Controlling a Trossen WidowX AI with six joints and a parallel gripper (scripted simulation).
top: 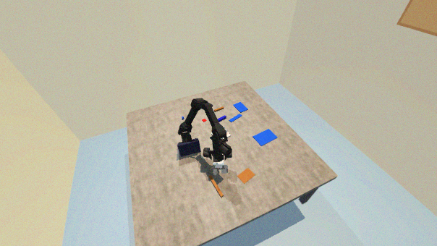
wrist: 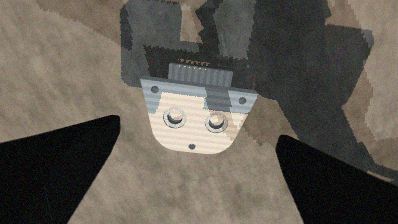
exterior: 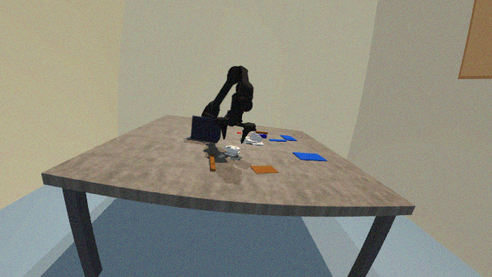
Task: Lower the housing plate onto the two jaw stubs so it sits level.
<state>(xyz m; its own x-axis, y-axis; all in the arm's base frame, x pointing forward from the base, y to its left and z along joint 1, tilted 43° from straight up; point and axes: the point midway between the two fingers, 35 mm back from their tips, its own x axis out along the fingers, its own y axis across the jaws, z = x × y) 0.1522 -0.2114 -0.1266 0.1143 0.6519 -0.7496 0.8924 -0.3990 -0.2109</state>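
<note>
My gripper is open, its two black fingers wide apart with nothing between them, above the table. Below it, a pale plate with two round bosses and a ribbed grey block at one edge fills the middle of the wrist view. It appears to be the white piece in the top and exterior views. A second white part lies farther back, partly behind a finger. Shadow covers the area beyond the plate's ribbed edge, so I cannot tell the jaws, their stubs or whether the plate is level.
An orange bar lies just in front of the white piece. An orange square and a blue sheet lie to the right. A dark upright box stands left of the hand.
</note>
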